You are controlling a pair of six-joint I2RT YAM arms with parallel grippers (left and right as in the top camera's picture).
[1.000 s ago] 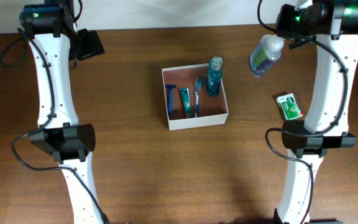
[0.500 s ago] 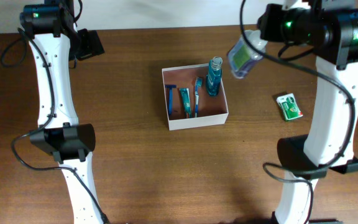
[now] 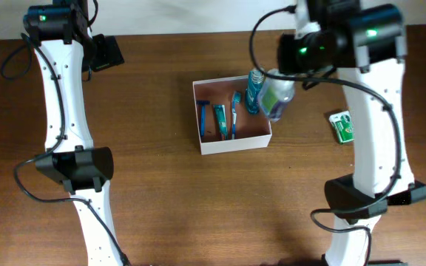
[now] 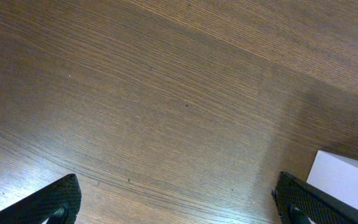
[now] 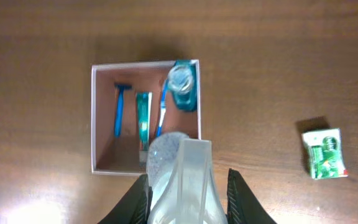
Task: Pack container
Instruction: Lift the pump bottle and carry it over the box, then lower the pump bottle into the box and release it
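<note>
The container (image 3: 235, 142) is a shallow square box with white walls and a reddish-brown floor, at the table's middle. In it lie a blue razor (image 3: 203, 118), a teal tube (image 3: 220, 120) and a toothbrush (image 3: 234, 114), and a teal bottle (image 3: 254, 90) stands upright in the far right corner. My right gripper (image 5: 188, 190) is shut on a clear plastic bottle (image 3: 276, 96), held in the air over the box's right wall (image 5: 199, 124). My left gripper (image 4: 179, 205) is wide open over bare wood at the far left, holding nothing.
A small green packet (image 3: 344, 126) lies on the table right of the box, also seen in the right wrist view (image 5: 324, 153). A white corner of the box (image 4: 344, 186) shows at the right edge of the left wrist view.
My right arm has swung left with the clear bottle, from the far right of the table to above the box's right side. The left arm has not moved.
</note>
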